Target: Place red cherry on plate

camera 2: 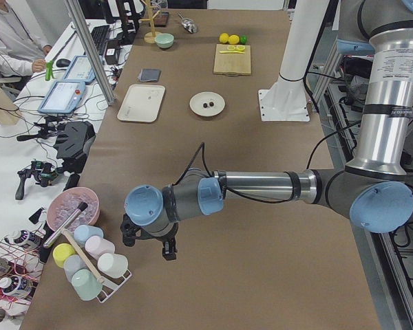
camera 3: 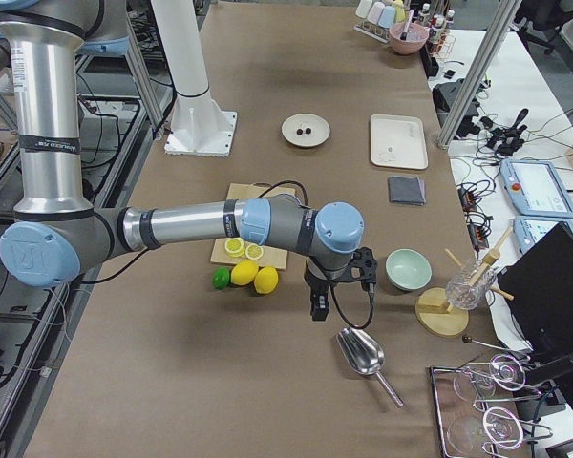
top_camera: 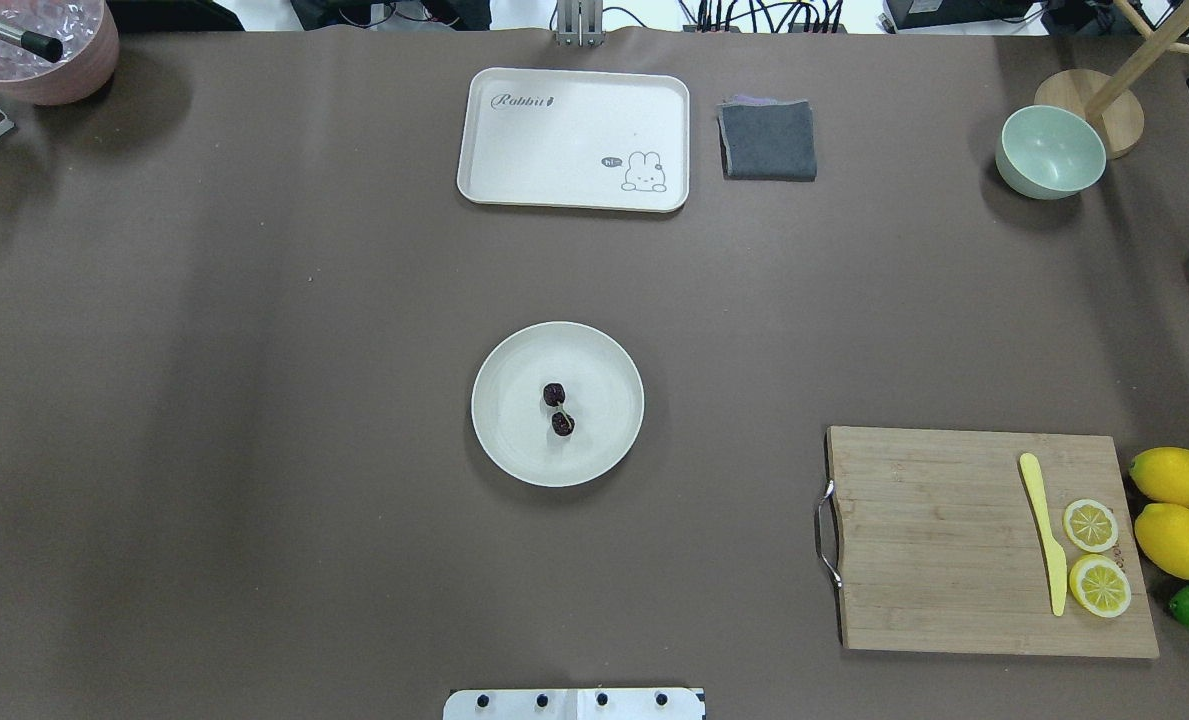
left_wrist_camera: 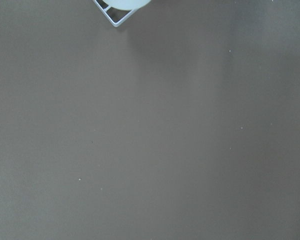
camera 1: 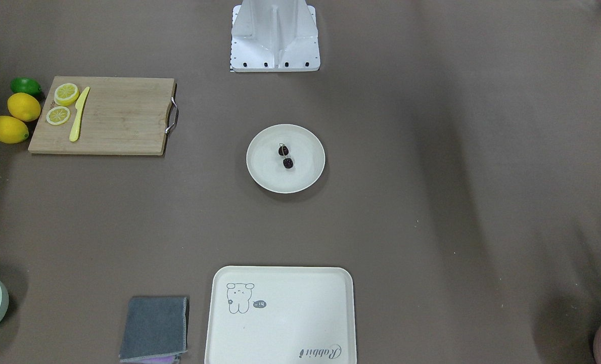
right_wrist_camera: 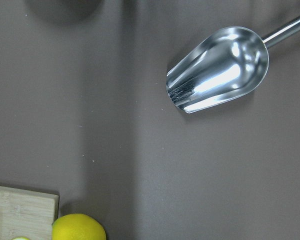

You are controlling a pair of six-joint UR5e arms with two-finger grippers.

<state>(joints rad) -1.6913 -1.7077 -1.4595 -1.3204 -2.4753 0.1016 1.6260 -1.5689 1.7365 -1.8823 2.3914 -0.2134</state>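
Two joined fruits, the red cherry [top_camera: 558,409], rest mid-frame on the plate [top_camera: 506,432]. The left gripper [camera 2: 148,247] and right gripper [camera 3: 341,288] are both open.

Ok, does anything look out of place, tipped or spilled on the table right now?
Nothing stands out. The red cherry lies inside the plate, near its middle. The knife and lemon slices lie flat on the cutting board, and the folded cloth sits beside the tray.
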